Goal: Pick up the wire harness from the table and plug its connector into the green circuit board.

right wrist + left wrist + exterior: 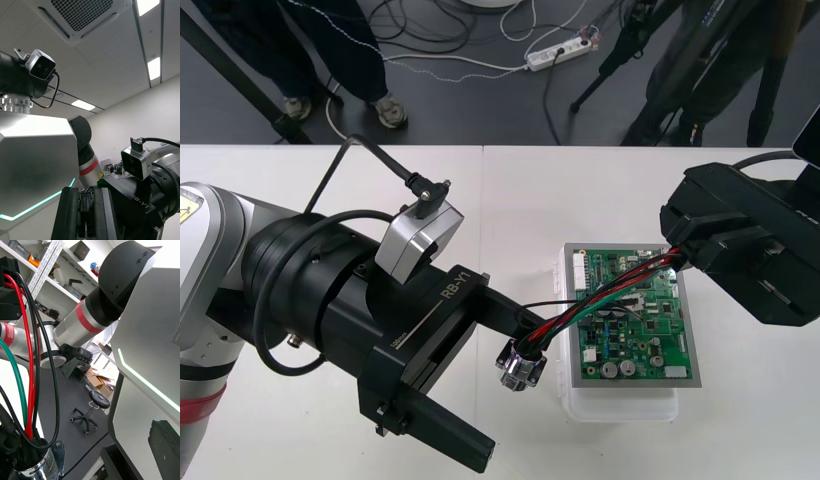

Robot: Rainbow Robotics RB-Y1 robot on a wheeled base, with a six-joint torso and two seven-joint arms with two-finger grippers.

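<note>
My left gripper (518, 392) stands wide open, its two black fingers (515, 312) far apart and clamped on nothing. The round metal socket (520, 366) of the wire harness (610, 292) sits between those fingers, closer to one of them. It is above the counter (600, 190), but I cannot tell whether it touches that finger or just hangs from the wires.

My right gripper (680, 258) is closed on the harness's other end. Its fingers sit close together and the plug is hidden between them, so I cannot tell whether it meets the board.

The red, black and green wires (580, 305) run in one bundle straight from my left gripper to my right. The harness's long axis lies along that line, socket end toward my left gripper and plug end toward my right.

The bundle crosses over the green circuit board (650, 330), which lies flat in its white base (620, 403) on the counter. The base is between my two grippers, just beside the left and partly under the right.
</note>
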